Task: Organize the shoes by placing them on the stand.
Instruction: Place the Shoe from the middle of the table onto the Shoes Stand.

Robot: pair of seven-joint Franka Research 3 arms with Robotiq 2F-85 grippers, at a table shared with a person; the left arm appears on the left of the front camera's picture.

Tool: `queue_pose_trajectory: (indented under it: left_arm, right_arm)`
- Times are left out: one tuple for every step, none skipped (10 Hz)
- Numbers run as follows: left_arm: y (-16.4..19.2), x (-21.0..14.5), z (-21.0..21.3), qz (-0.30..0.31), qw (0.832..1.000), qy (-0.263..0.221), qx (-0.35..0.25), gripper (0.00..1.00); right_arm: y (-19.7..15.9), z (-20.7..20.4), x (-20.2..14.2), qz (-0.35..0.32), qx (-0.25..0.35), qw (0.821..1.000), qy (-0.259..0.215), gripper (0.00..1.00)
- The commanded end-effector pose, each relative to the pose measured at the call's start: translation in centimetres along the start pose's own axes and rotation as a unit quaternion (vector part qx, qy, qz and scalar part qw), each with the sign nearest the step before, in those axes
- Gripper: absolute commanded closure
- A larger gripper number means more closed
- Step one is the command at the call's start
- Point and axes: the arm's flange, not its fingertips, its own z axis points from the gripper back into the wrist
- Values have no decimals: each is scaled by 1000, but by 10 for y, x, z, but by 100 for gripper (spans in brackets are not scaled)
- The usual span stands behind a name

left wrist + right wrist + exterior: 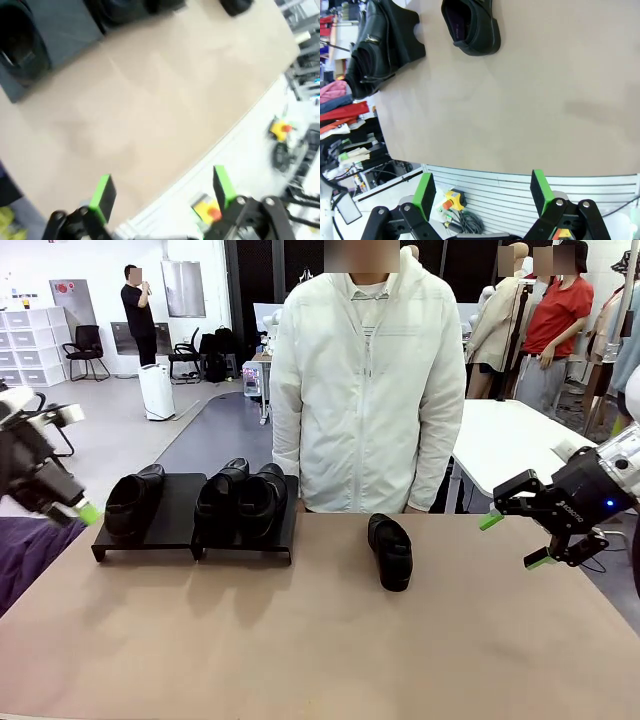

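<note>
- Your right gripper hangs off the table's right side, jaws wide apart, nothing in them. Its green pads frame the white slatted strip beyond the table's edge in the wrist view.
- Your left gripper sits at the left edge, just beside the stand's left end, also spread wide and empty.
- One loose shoe lies on the table right of centre, near the far edge, right in front of the person.
- Risk: glossy rounded upper may slip out of a pinch. I'd grab the collar rim, which faces the right wrist camera.
- Risk: your reach ends close to the person's body, so go slowly.
- The stand holds three shoes: a single shoe on the left panel, a touching pair on the right panel.
- Risk: the free slot is between them. It looks tight, and a skewed drop could knock a neighbour off.
- Readable text: white lettering on the right gripper body, too small to make out. Nothing else legible.
</note>
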Motion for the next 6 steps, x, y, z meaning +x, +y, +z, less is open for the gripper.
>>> queue_pose_trajectory:
  left_arm:
    - [-22,-47,-24,-8,1000,-4,10,0]
    - [-28,-54,-40,-14,1000,2,14,0]
    - [-25,-51,-52,-29,999,21,23,0]
    - [-21,-48,-24,-5,1000,5,-7,0]
    - [-21,-48,-24,-5,1000,5,-7,0]
    - [-21,-48,-24,-5,1000,5,-7,0]
  right_arm:
    - [3,1,-1,-11,8,1000,0,0]
    - [3,1,-1,-11,8,1000,0,0]
    - [3,1,-1,-11,8,1000,0,0]
    - [3,1,-1,-11,8,1000,0,0]
    - [3,1,-1,-11,8,1000,0,0]
    - [3,1,-1,-11,8,1000,0,0]
